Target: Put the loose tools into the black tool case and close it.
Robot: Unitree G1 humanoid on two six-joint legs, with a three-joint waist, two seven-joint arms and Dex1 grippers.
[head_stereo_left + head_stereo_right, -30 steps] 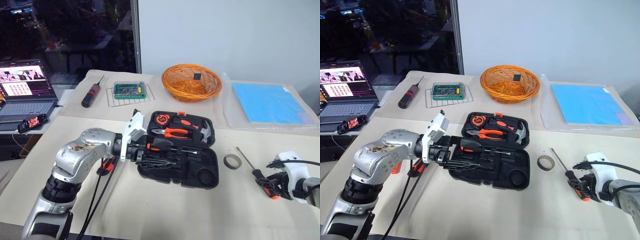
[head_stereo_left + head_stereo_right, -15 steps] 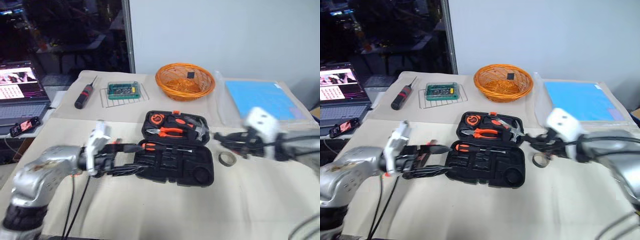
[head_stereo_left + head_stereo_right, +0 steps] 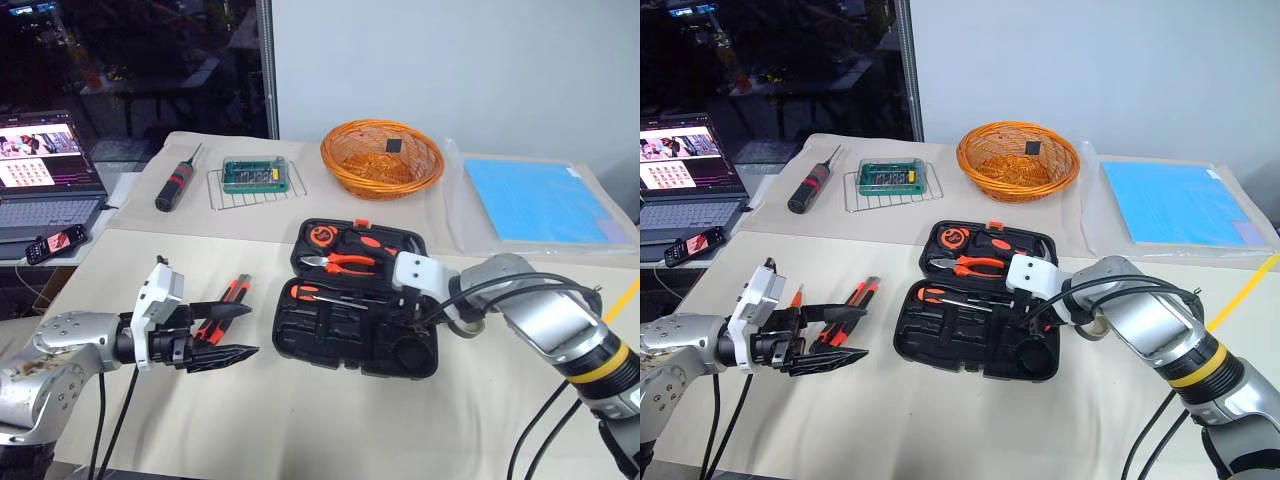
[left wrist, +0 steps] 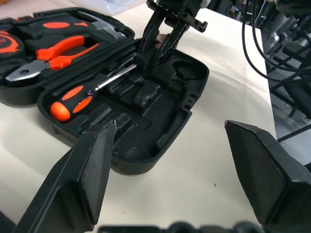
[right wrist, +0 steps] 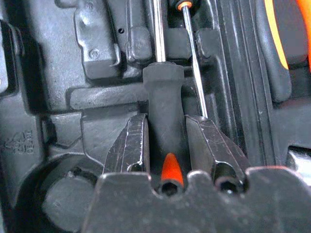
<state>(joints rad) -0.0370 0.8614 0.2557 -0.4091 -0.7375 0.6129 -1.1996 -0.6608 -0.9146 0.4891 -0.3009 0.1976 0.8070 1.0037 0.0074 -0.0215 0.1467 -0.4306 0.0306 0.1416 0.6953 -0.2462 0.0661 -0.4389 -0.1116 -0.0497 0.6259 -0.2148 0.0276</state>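
The black tool case (image 3: 340, 335) lies open in the middle of the table. Its far half holds pliers, a hammer and a tape measure. An orange-handled screwdriver (image 3: 303, 293) lies in the near half. My right gripper (image 3: 414, 318) hangs over that near half, shut on the black-and-orange handle of another screwdriver (image 5: 163, 111), whose shaft runs along the moulded recesses beside the first one's shaft. To the left of the case, my left gripper (image 3: 243, 332) is open and empty. Next to it, an orange-and-black tool (image 3: 230, 296) lies loose on the cloth.
An orange wicker basket (image 3: 382, 160), a green bit box (image 3: 255, 175) on a wire rack and a black-and-red screwdriver (image 3: 174, 186) sit along the back. A blue sheet (image 3: 545, 200) lies back right. A laptop (image 3: 45, 170) and a phone (image 3: 58, 242) are at the left.
My right arm swung in from the table's right side, carrying the screwdriver to the case. My left gripper drew back leftward off the case. The camera view also shifted.
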